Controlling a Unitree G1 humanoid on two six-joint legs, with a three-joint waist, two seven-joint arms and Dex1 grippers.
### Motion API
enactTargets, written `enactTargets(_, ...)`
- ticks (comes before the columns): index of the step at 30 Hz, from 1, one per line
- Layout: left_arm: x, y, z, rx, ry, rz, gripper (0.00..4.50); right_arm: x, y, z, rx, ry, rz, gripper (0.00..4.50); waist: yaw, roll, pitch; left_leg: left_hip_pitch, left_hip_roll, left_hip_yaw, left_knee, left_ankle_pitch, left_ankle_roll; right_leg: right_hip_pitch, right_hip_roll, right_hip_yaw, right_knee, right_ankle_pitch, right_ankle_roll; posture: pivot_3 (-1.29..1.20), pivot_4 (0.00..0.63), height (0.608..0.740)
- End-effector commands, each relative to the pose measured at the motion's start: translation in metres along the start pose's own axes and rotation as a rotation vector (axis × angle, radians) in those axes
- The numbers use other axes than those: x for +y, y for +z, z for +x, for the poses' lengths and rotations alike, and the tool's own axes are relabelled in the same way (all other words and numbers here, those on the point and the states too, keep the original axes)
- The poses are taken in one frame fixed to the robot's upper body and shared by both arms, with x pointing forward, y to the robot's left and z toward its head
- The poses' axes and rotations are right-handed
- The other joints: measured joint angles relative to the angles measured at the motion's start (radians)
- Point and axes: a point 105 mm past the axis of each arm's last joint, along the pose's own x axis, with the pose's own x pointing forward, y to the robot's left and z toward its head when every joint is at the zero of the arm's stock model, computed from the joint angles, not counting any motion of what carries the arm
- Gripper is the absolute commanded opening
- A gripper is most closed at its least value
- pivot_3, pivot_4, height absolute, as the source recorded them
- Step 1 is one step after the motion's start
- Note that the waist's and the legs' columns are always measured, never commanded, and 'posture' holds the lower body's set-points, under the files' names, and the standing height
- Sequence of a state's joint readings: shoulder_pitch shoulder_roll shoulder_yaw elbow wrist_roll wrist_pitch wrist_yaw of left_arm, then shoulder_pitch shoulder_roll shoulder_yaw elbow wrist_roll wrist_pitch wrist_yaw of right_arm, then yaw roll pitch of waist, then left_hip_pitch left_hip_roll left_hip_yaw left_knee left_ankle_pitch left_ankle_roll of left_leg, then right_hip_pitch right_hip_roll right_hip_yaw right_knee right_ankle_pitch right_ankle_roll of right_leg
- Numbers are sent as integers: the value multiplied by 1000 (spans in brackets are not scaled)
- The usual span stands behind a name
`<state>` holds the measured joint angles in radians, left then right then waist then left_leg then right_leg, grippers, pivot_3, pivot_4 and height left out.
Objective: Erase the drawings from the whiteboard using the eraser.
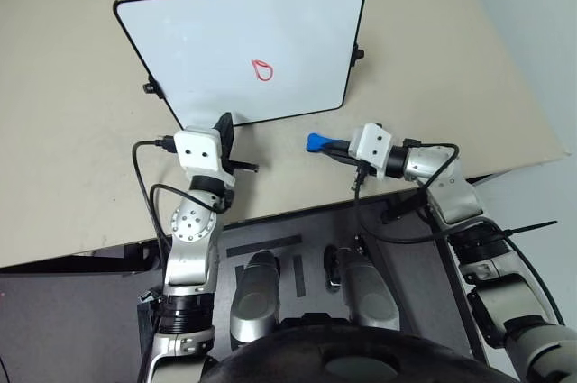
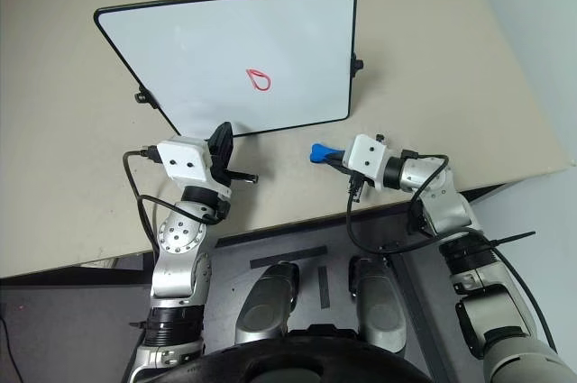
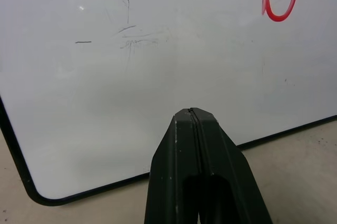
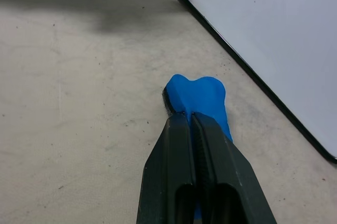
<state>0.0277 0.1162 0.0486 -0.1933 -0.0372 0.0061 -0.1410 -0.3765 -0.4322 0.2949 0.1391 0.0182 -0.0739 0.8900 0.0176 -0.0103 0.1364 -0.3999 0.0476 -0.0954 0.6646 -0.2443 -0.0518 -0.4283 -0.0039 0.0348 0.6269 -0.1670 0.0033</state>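
Two black-fingered grippers are seen above a beige table [image 1: 72, 158] near a whiteboard [image 1: 198, 41]. The right gripper [image 4: 192, 116] is closed, its fingers pressed together over the blue eraser [image 4: 196, 93], whose wide rounded end juts out just past the fingertips; the eraser [image 2: 318, 152] is held close over the tabletop, though whether it is touching the surface cannot be told. From that gripper, the whiteboard's black-framed near edge lies just ahead and to one side, apart from the eraser. The left gripper [image 3: 192, 112] is shut on nothing, its fingers closed tip to tip, poised over the board's near edge by a rounded corner. The drawings [image 1: 261, 69], a single small red loop, are found well beyond both grippers, on the board's white face, nearer the side of the right gripper.
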Motion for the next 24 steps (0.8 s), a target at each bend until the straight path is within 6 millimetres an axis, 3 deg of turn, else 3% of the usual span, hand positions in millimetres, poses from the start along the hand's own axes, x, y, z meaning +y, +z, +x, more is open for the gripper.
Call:
enactTargets(1, 1, 9, -1, -42, 2, 7, 0, -12, 38, 5, -111, -15, -145, 48, -1, 0, 0, 0, 0, 0, 0, 0, 0, 0, 0, 0, 0, 0, 0, 0, 150, 740)
enactTargets(5, 5, 6, -7, -28, 8, 11, 0, -20, 73, 18, -218, -6, -298, 48, -9, 0, 0, 0, 0, 0, -1, 0, 0, -2, 0, 0, 0, 1, -1, 0, 150, 740)
enactTargets(8, 7, 3, -10, -17, 16, 12, 0, -28, 86, 31, -244, -13, -425, 48, -10, 0, 0, 0, 1, 0, -1, 0, 0, -3, 1, 0, 1, 1, -1, 0, 150, 740)
enactTargets(16, 9, 5, -10, -27, 38, 15, 0, -43, 86, 66, -234, 12, -596, 48, -4, 0, 0, -2, 1, -1, -2, 0, 0, -6, -1, -1, 1, 1, -2, 0, 150, 740)
enactTargets(24, 12, 6, -11, -34, 54, 24, 0, -67, 87, 75, -213, -99, -686, 48, -4, 0, 0, -4, 2, -1, -2, -2, -1, -8, -2, -1, 1, 2, -4, 0, 150, 740)
